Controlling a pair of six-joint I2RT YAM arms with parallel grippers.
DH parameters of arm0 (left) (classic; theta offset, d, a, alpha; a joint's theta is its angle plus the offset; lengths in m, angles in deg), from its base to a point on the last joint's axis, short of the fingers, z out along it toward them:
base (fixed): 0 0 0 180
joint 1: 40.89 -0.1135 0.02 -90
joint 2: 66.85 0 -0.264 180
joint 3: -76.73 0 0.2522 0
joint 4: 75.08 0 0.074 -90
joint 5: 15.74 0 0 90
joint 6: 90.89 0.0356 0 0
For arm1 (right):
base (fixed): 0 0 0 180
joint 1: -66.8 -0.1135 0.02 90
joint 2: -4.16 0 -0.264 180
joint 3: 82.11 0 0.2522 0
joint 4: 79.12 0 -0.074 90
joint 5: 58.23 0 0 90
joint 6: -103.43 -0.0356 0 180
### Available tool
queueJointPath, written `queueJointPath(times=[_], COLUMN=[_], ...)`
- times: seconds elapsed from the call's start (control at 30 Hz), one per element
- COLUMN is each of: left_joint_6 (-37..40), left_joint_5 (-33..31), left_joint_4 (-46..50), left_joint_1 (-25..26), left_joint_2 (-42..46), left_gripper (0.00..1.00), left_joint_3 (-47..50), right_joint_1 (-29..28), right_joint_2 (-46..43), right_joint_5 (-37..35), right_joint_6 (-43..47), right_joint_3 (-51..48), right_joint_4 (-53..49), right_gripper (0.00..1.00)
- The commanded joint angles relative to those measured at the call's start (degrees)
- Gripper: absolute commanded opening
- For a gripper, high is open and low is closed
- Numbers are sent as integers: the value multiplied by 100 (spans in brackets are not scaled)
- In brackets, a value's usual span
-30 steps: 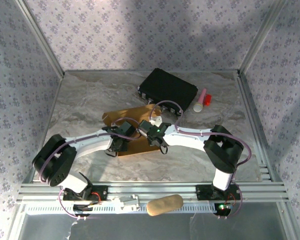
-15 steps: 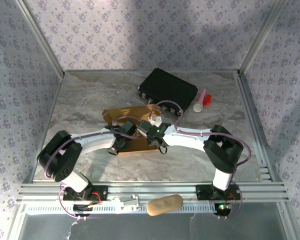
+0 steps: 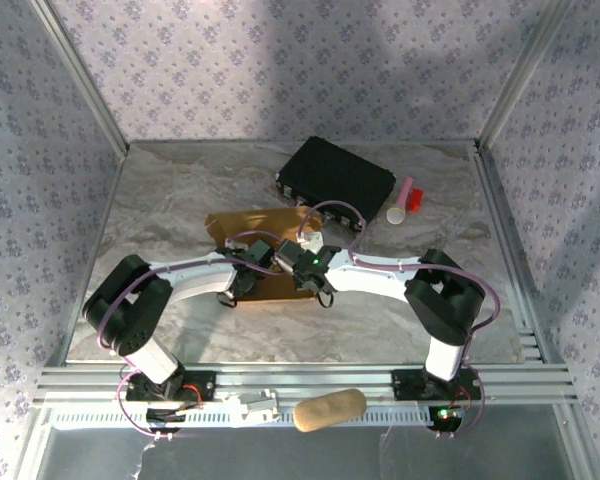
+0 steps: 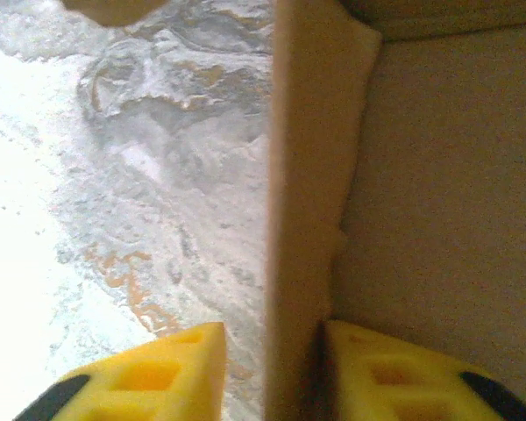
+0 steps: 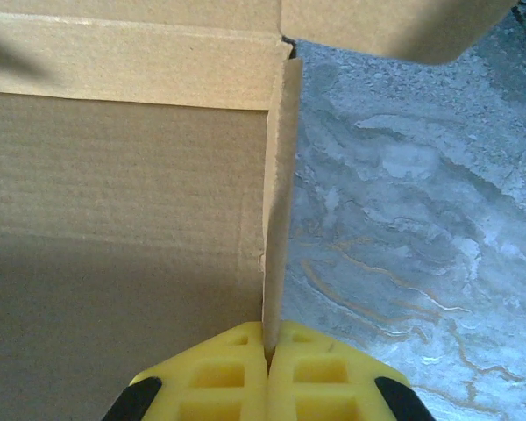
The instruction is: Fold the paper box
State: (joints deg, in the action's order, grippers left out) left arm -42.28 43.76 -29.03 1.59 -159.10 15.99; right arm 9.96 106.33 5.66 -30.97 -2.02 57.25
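Observation:
The paper box (image 3: 250, 224), tan cardboard, lies partly folded at the middle of the marble table (image 3: 160, 200). Both grippers are over its near side. My left gripper (image 3: 242, 284) straddles an upright side wall (image 4: 302, 175) of the box. Its jaws are open: the right finger (image 4: 394, 377) rests against the wall and the left finger (image 4: 158, 377) stands clear of it over the table. My right gripper (image 3: 315, 284) is shut on the thin edge of another upright wall (image 5: 279, 193), with the box floor (image 5: 123, 175) to its left.
A black case (image 3: 335, 180) lies behind the box at the back of the table. A pink and white cylinder (image 3: 405, 200) lies to the right of the case. A tan oblong object (image 3: 330, 408) rests on the front rail between the arm bases.
The left arm's elbow has swung right and forward. The cardboard's near edge has turned slightly, but the box looks about as wide as before. The right arm has hardly moved.

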Motion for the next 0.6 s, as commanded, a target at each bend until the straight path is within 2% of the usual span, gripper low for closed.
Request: queueJointPath(times=[0.0,0.1,0.23,0.33,0.57], left_joint_6=[165,371,493,530,492], left_joint_5=[-104,329,630,683,670], left_joint_4=[137,-89,-272,-358,-323], left_joint_1=[-77,-211,-355,-394,-417], left_joint_2=[168,300,224,129,-141], left_gripper=[45,50,47,42,24], left_joint_3=[-115,-89,-79,-81,-88], right_joint_1=[47,57,74,69,79], right_joint_2=[62,92,101,95,59], right_joint_5=[-145,-123,-106,-102,-105], right_joint_6=[9,35,37,36,11], right_joint_3=[2,36,32,11,-23], right_joint_4=[-384,-371,-355,-336,-344], right_gripper=[0,0,0,0,0])
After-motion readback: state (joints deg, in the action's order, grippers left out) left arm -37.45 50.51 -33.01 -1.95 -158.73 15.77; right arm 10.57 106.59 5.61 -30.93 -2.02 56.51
